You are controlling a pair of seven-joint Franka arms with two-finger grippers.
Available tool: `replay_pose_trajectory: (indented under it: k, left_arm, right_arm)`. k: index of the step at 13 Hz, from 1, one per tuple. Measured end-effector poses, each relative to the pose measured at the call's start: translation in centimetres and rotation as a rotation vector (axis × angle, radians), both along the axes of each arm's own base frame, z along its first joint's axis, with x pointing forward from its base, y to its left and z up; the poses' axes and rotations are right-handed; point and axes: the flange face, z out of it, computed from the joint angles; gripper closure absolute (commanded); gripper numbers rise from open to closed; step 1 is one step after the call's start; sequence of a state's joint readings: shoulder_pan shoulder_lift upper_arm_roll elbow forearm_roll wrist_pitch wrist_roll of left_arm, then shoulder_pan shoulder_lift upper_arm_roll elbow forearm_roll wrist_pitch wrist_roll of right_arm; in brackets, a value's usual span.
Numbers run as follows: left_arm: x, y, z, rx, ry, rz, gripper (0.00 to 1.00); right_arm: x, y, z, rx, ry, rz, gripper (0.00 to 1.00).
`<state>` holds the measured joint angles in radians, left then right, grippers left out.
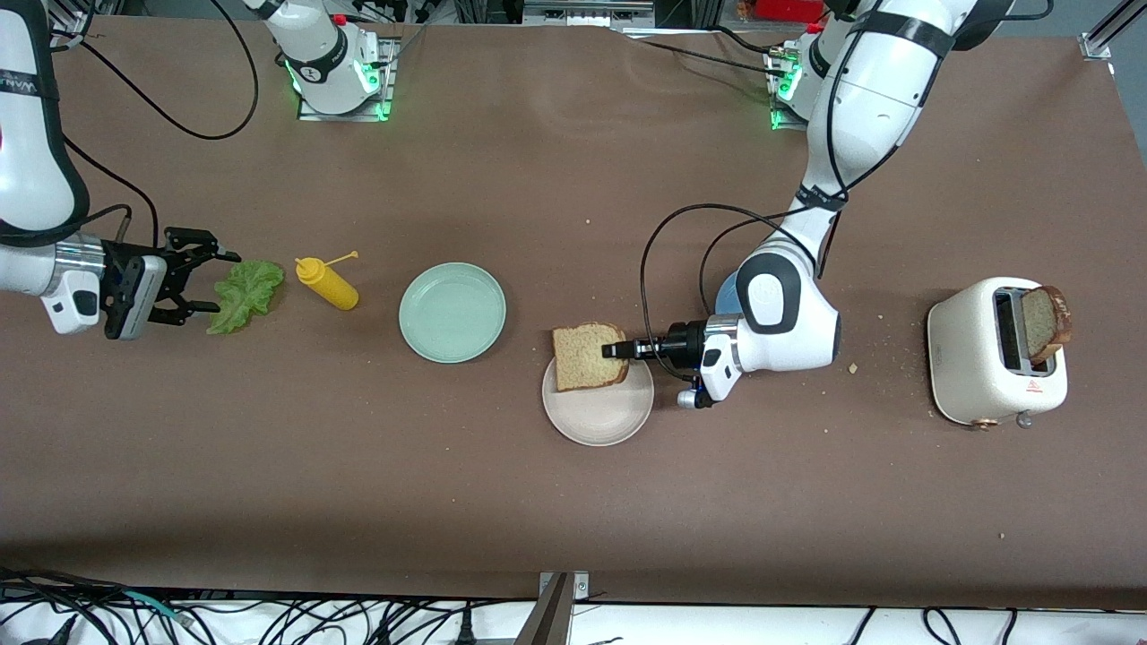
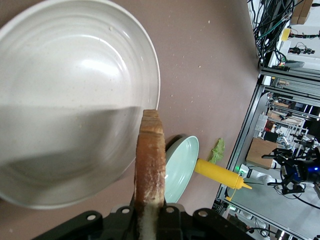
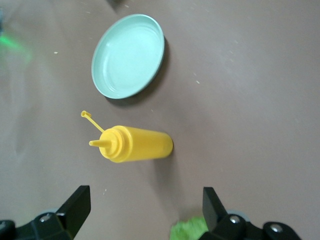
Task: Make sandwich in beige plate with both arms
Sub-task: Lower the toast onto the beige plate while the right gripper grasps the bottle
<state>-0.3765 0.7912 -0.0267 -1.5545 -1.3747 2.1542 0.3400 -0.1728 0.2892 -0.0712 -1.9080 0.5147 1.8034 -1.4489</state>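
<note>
My left gripper (image 1: 616,351) is shut on a tan bread slice (image 1: 587,356) and holds it over the farther rim of the beige plate (image 1: 599,417). In the left wrist view the slice (image 2: 150,165) shows edge-on between the jaws (image 2: 150,220), with the plate (image 2: 75,100) below it and bare. The green lettuce leaf (image 1: 244,294) lies on the table toward the right arm's end. My right gripper (image 1: 211,279) is open and empty high above the table. The right wrist view shows the leaf's edge (image 3: 190,231) by one finger of the right gripper (image 3: 145,205).
A yellow mustard bottle (image 1: 327,283) lies between the lettuce and a mint green plate (image 1: 452,312). A white toaster (image 1: 995,349) with a second bread slice (image 1: 1044,322) in a slot stands toward the left arm's end. A blue plate (image 1: 728,291) peeks from under the left arm.
</note>
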Motion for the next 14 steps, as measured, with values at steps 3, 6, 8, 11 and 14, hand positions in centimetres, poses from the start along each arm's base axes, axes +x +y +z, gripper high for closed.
replay_pose_trajectory:
  k: [3, 6, 8, 11, 14]
  left_arm:
    - [0.8, 0.3, -0.2, -0.003, -0.110, -0.048, 0.00]
    - [1.6, 1.9, -0.3, 0.022, -0.147, -0.033, 0.00]
    - [2.5, 3.2, -0.3, 0.067, -0.179, 0.015, 0.00]
    - [3.6, 5.2, -0.2, 0.138, -0.223, 0.090, 0.00]
    - [4.9, 8.4, 0.0, 0.195, -0.259, 0.122, 0.00]
  right_arm:
    - [-2.0, 0.5, -3.3, 0.093, -0.095, 0.061, 0.01]
    - [-4.2, 1.0, -6.7, 0.173, -0.192, 0.067, 0.01]
    - [-5.4, 1.4, -8.3, 0.220, -0.240, 0.072, 0.01]
    - [-6.8, 1.5, -10.0, 0.247, -0.317, 0.102, 0.01]
    - [-8.3, 1.9, -12.4, 0.294, -0.377, 0.091, 0.01]
